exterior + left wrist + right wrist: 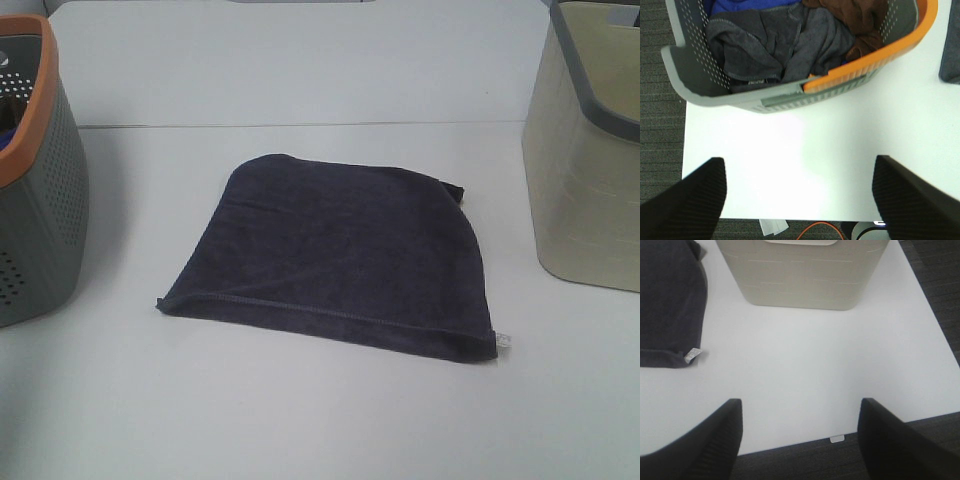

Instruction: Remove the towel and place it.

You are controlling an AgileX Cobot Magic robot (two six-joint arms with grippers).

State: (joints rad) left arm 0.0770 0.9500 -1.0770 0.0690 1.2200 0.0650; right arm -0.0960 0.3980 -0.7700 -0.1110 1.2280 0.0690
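Grey perforated basket (35, 190) with orange rim, clothes (775, 42) inside; beige bin (585, 170); white table (300, 400)

high camera looking down at table (330, 420), wrist cameras looking down near each edge, all sharing towel (335, 255)

The towel (335, 265) is a dark navy-charcoal terry cloth lying flat on the white table (300, 420), about midway between a grey perforated basket with an orange rim (35, 180) on one side and a beige bin (585, 190) on the other, well apart from both. It appears folded over, with rounded far corners and a straight near edge carrying a stitched hem. A small white tag (505, 341) sticks out at its near corner toward the beige bin. The surface looks smooth, with only a shallow crease near the far edge. In the right wrist view its tagged corner rests on bare tabletop.
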